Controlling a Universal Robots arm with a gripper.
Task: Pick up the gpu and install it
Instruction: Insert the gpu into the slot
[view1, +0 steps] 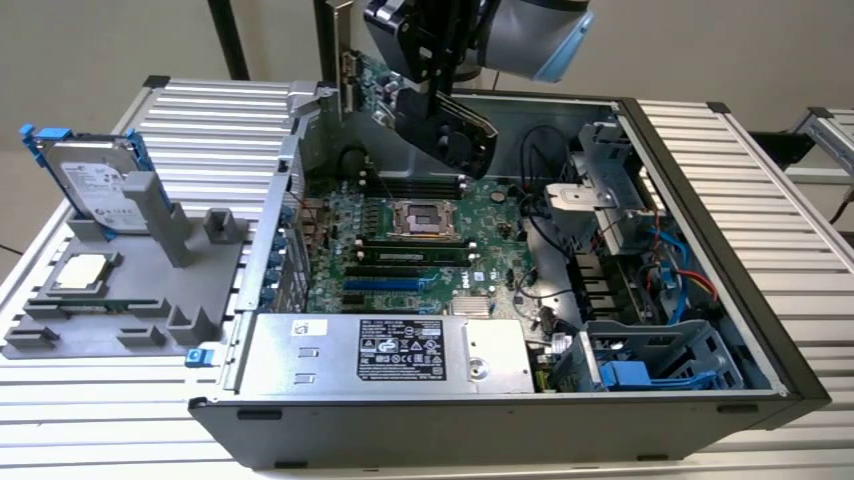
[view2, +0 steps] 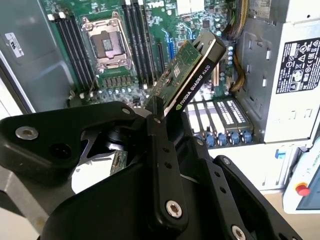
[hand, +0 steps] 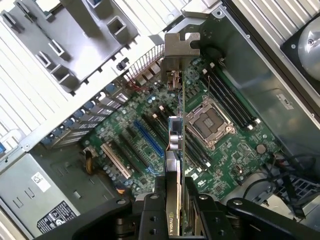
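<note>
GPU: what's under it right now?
The motherboard; the gripper holds the gpu above it. The empty CPU socket, memory slots and expansion slots show alongside. The board strip straight beneath the gpu is covered.

You're in a robotics lab or workshop, not a home. A ribbed aluminium table (view1: 747, 170) carries an open computer case (view1: 467, 430) lying on its side. Near the table's edge at the exterior view's left, a grey moulded fixture (view1: 94, 335) racks a hard drive (view1: 94, 185) and a chip (view1: 83, 272). A robot arm (view1: 527, 40) hangs above, against a bare wall (view1: 80, 50).
</note>
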